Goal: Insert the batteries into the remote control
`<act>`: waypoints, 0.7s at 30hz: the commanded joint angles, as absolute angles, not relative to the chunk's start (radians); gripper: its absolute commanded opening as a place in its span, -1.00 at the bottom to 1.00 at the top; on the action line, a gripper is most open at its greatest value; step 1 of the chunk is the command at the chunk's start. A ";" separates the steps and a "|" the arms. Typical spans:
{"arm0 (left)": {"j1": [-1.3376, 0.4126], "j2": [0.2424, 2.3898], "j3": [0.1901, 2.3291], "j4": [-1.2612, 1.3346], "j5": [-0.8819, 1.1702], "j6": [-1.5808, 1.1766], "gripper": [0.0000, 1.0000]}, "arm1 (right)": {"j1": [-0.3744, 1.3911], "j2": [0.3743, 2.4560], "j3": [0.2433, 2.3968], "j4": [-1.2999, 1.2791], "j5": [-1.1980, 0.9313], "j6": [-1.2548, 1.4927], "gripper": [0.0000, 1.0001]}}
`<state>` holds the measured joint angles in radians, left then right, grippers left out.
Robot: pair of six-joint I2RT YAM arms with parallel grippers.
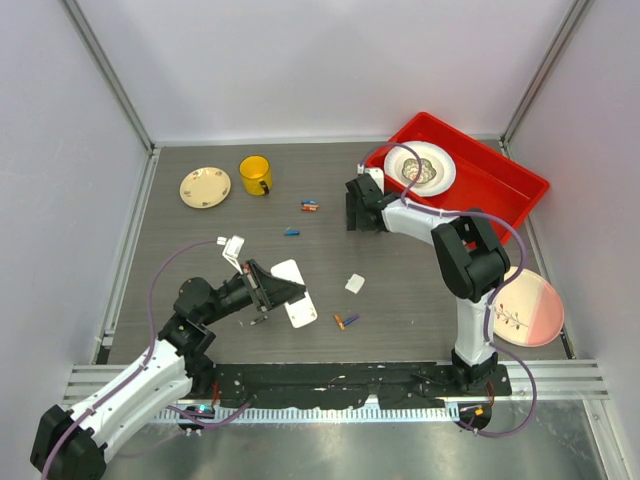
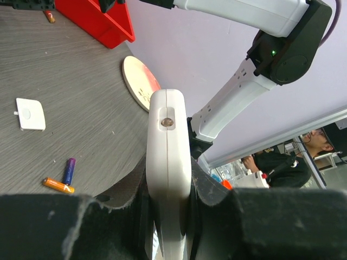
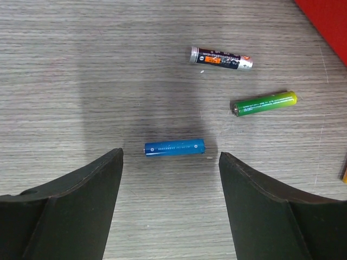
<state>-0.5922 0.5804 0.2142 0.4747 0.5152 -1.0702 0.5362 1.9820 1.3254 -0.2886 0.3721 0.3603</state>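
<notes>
My left gripper is shut on the remote control, a slim white slab held flat above the table at the front left. In the left wrist view the remote control is clamped between both pads. My right gripper hangs open at the back middle of the table, above a blue battery that lies crosswise just beyond its fingertips, untouched. A black-and-orange battery and a green battery lie farther out. An orange battery and a purple battery lie together near the remote.
A small white square piece lies mid-table. More batteries and a blue one lie at the back middle. A yellow cup and small plate stand back left, a red tray back right, a pink plate at the right.
</notes>
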 commanded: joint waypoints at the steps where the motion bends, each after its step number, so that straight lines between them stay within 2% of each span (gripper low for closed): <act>1: -0.586 0.581 0.218 0.552 0.512 -1.080 -0.99 | 0.532 1.999 1.373 -0.284 0.379 0.342 0.52; 10: -0.586 0.584 0.210 0.557 0.505 -1.081 -0.99 | 0.515 2.026 1.368 -0.267 0.345 0.350 0.42; 19: -0.586 0.601 0.212 0.571 0.503 -1.085 -0.99 | 0.509 2.020 1.333 -0.249 0.327 0.364 0.10; 21: -0.586 0.603 0.212 0.572 0.500 -1.085 -0.99 | 0.509 2.011 1.315 -0.244 0.316 0.376 -0.03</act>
